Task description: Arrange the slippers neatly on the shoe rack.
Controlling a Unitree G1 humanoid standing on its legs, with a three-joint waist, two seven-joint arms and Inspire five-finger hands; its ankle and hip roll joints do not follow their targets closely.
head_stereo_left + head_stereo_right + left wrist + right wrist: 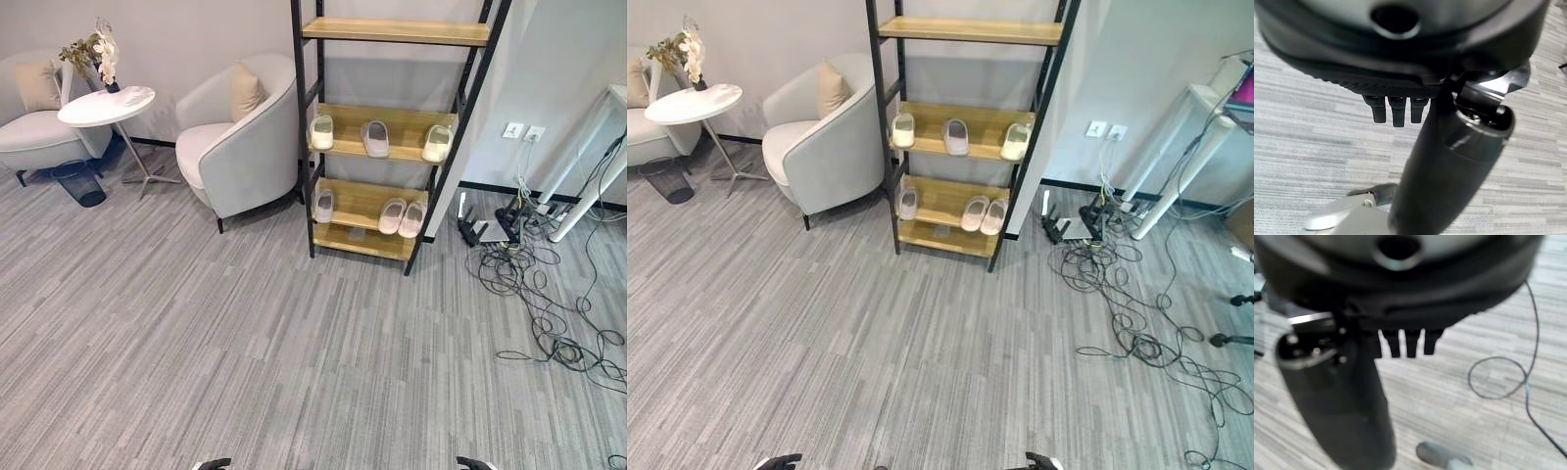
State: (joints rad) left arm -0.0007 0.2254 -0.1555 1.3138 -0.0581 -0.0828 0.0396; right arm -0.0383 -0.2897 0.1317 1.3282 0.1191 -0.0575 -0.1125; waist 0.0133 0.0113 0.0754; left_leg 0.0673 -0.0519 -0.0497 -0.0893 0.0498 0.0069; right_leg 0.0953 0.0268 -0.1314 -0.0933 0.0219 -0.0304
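The black-framed shoe rack [403,119] with wooden shelves stands against the far wall. On its middle shelf three pale slippers sit apart: one at the left [321,132], one in the middle [375,138], one at the right [437,143]. The lower shelf holds a single slipper [324,206] at the left and a pair [402,217] side by side at the right. My left hand [214,464] and right hand [474,464] hang low, far from the rack. Both are open and hold nothing, fingers [1398,110] straight above the carpet; the right fingers [1406,343] likewise.
A light armchair [235,137] stands just left of the rack, with a round white table [106,106], flowers, a second chair [34,117] and a black bin [78,182] beyond. Loose cables [549,294] and white table legs [588,186] lie right. Grey carpet stretches between me and the rack.
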